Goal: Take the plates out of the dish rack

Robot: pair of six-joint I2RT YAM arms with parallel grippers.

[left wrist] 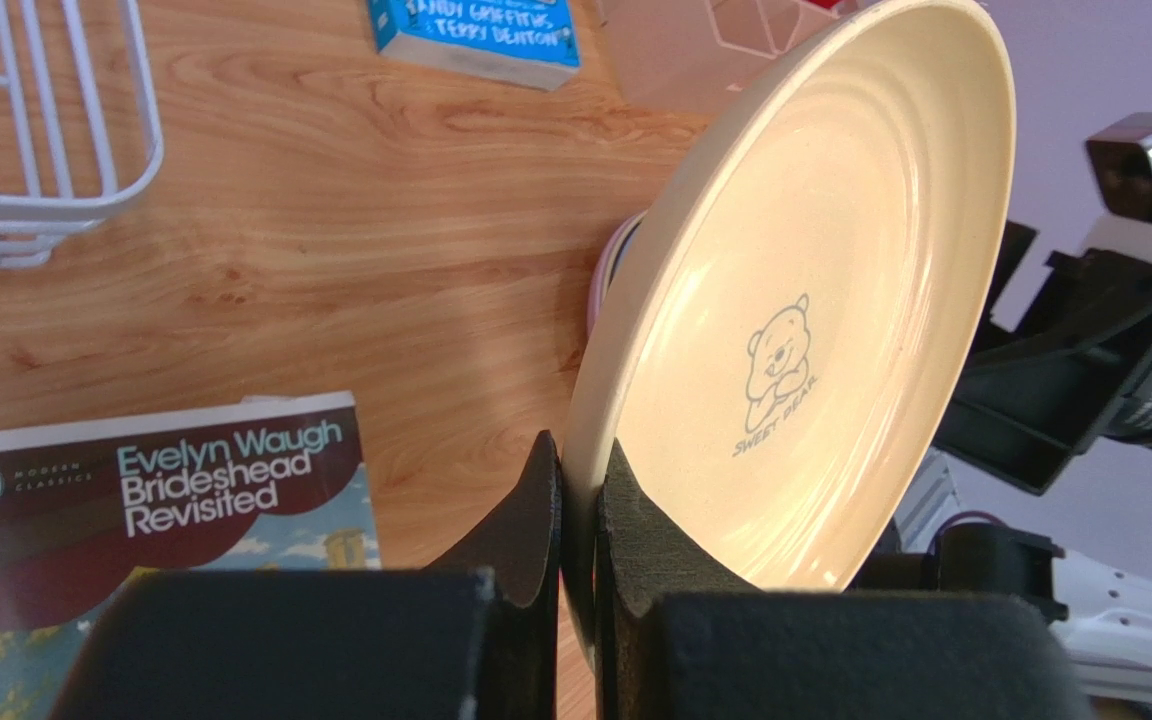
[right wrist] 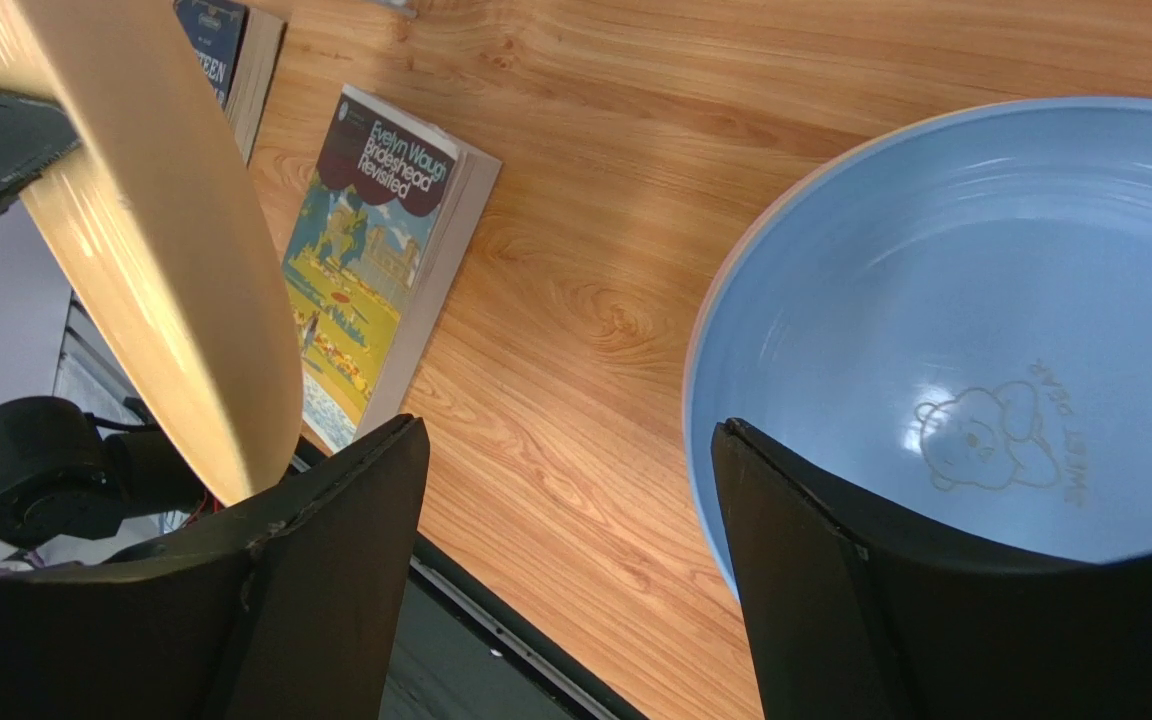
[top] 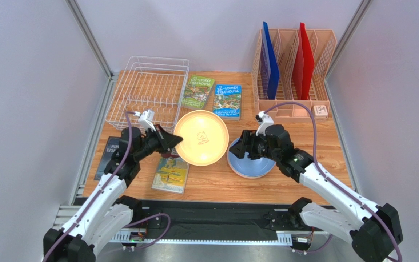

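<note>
Left wrist view shows the left gripper [left wrist: 579, 465] clamped narrowly on the rim of a cream plate [left wrist: 808, 300]. The plate is held tilted above the wooden surface [top: 211, 183], its bear mark showing. The right gripper [right wrist: 564, 435] is spread wide, holding nothing, over the blue plate [right wrist: 958, 270], which lies flat just beside the cream one. The white dish rack [top: 149, 90] sits at the back left.
</note>
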